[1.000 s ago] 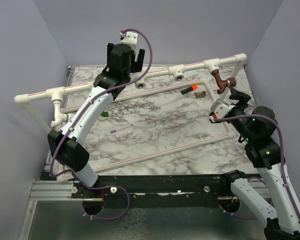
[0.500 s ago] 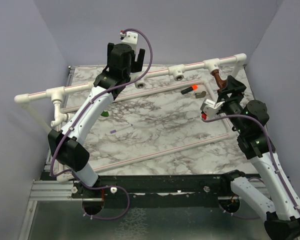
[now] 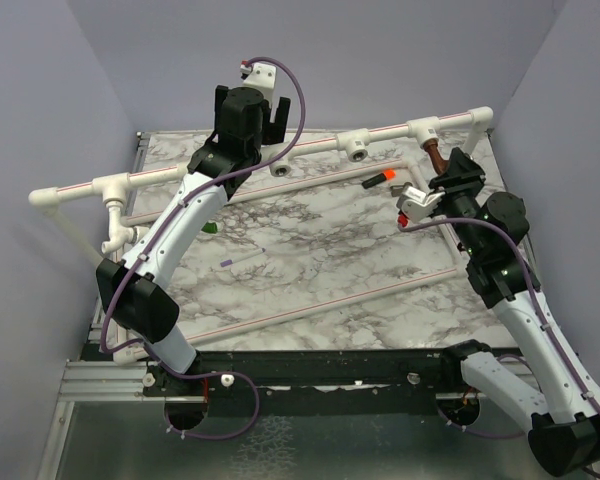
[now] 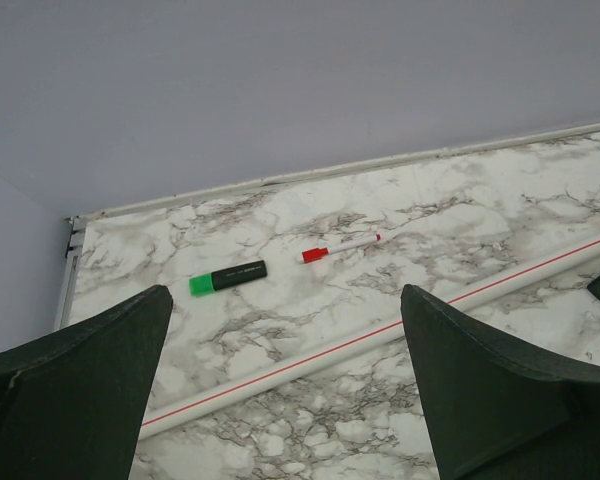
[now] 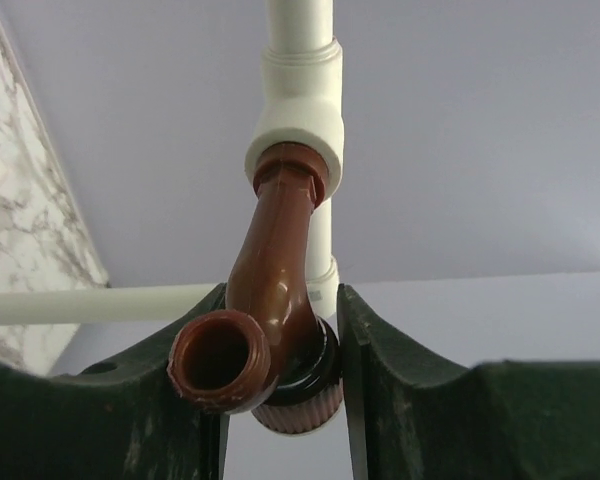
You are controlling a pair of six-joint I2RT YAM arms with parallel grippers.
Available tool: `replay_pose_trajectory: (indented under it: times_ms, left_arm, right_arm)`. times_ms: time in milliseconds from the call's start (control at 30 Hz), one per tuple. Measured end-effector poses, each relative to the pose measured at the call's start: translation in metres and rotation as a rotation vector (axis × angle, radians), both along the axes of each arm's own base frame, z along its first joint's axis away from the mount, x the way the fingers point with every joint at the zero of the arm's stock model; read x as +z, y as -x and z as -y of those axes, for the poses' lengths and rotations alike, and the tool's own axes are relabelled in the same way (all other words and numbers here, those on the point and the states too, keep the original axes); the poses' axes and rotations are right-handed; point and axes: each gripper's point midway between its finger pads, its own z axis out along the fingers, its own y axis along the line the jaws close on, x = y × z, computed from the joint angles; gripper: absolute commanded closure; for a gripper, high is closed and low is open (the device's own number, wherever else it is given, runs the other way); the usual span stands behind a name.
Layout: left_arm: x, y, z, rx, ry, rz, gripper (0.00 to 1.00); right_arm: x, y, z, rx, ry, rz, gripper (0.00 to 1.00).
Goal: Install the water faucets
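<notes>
The dark reddish-brown faucet (image 3: 435, 158) (image 5: 270, 290) hangs screwed into a white tee (image 5: 298, 110) on the raised pipe at the back right. My right gripper (image 3: 448, 182) (image 5: 280, 345) is shut on its lower body, one finger on each side, with the threaded spout mouth facing the wrist camera. A white faucet (image 3: 113, 232) hangs from the left tee. A green piece (image 3: 211, 229) peeks out beside the left arm. My left gripper (image 3: 250, 103) (image 4: 285, 400) is open and empty, high over the back of the table.
The middle tee (image 3: 357, 148) on the raised pipe shows an open socket. An orange-and-black cylinder (image 3: 378, 179) and a grey-brown bent piece (image 3: 401, 188) lie near the right gripper. A green highlighter (image 4: 228, 277), a red marker (image 4: 340, 246) and the joined pipes (image 4: 380, 335) of the base frame lie on the marble.
My right gripper moved to the reddish-brown faucet and closed around it. The left arm has not moved.
</notes>
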Motion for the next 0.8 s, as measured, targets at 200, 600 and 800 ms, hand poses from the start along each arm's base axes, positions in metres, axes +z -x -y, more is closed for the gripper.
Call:
replay_pose_trajectory:
  times_ms: [200,600,800]
  left_arm:
    - [0.0,0.0,0.0,0.0,0.0,0.0,0.03]
    - [0.0,0.001,0.002,-0.005,0.0,0.0,0.02]
    - [0.0,0.001,0.002,-0.005,0.0,0.0,0.03]
  right_arm:
    - [-0.002,0.0,0.0,0.0,-0.078,-0.016,0.99]
    - [-0.017,0.004,-0.009,0.055,-0.612,-0.125,0.99]
    - [-0.024,0.005,-0.016,0.063,-1.008,-0.221,1.0]
